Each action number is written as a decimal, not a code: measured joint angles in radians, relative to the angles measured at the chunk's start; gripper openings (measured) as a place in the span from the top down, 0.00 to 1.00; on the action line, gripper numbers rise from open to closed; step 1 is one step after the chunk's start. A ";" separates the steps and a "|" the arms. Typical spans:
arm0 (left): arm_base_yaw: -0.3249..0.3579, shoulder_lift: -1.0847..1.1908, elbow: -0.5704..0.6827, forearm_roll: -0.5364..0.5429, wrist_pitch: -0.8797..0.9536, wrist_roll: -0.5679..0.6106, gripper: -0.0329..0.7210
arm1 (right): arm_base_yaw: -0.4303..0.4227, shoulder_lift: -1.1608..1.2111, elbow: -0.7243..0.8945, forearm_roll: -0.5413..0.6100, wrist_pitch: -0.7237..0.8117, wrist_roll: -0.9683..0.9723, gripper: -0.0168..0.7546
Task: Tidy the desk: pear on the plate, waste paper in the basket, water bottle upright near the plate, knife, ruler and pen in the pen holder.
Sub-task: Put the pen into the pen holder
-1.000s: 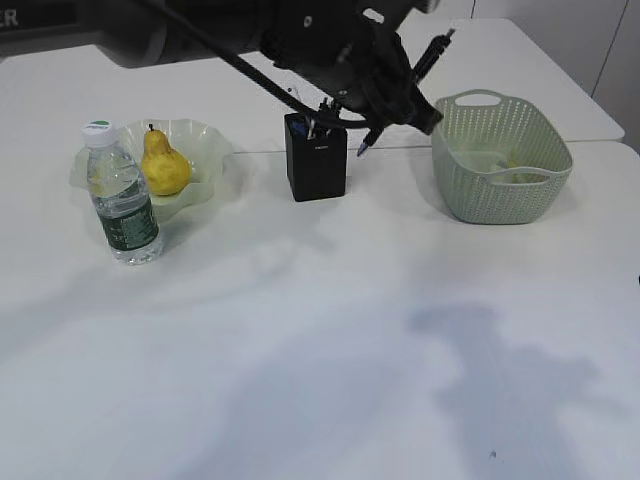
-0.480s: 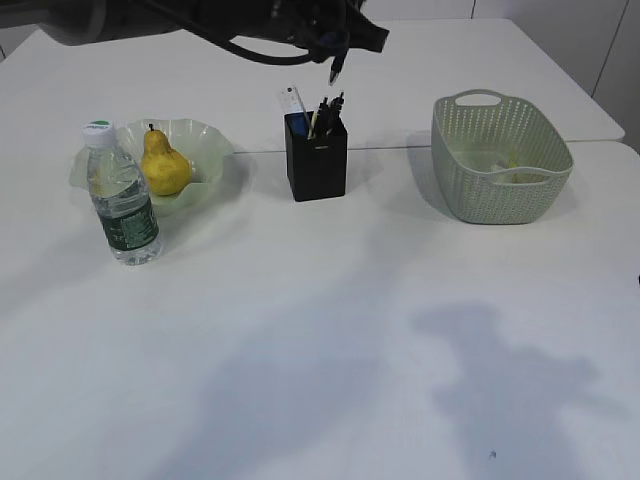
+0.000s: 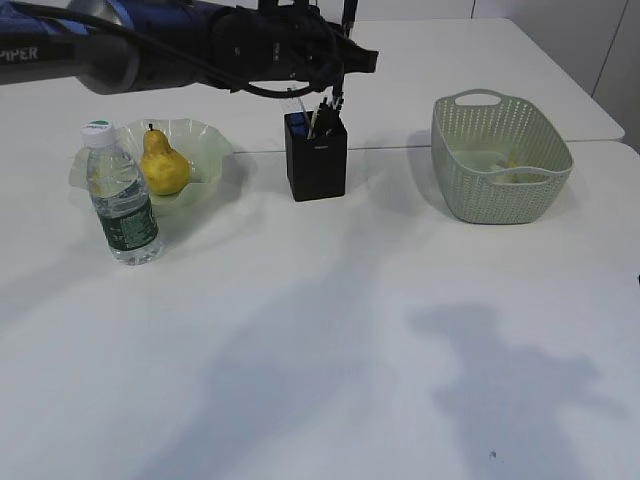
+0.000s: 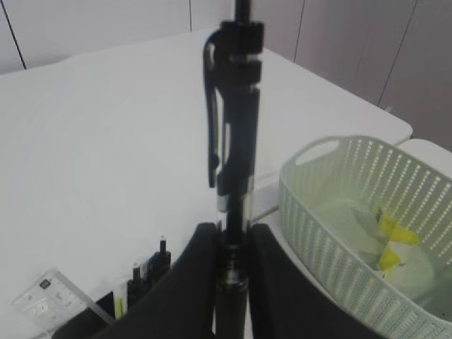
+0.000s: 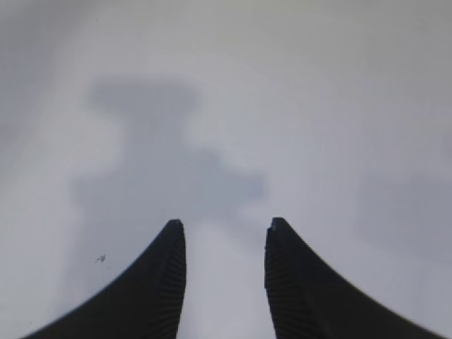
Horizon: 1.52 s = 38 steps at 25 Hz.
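Observation:
My left gripper [image 3: 345,60] is shut on a black pen [image 3: 347,20] and holds it upright just above the black pen holder [image 3: 316,160]. In the left wrist view the pen [image 4: 236,141] rises from between the closed fingers [image 4: 272,282]. Several pens [image 4: 148,272] and the clear ruler [image 4: 49,300] stand in the holder below; I cannot pick out the knife. The pear [image 3: 163,165] lies on the pale green plate [image 3: 205,140]. The water bottle [image 3: 120,195] stands upright in front of it. Waste paper [image 4: 392,236] lies in the basket [image 3: 500,190]. My right gripper [image 5: 224,226] hangs open over bare table.
The white table has a seam behind the holder and a back edge at the far right. The basket [image 4: 332,212] stands well right of the holder. The left arm's dark body [image 3: 150,45] spans the upper left, above plate and bottle.
The left gripper has swung the pen from beside the basket leftward to above the pen holder and turned it from slanted to upright. The right gripper has not changed.

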 joint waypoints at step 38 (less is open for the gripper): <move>0.097 0.159 0.000 -0.145 -0.233 -0.001 0.87 | 0.000 0.000 0.000 0.000 -0.004 0.000 0.57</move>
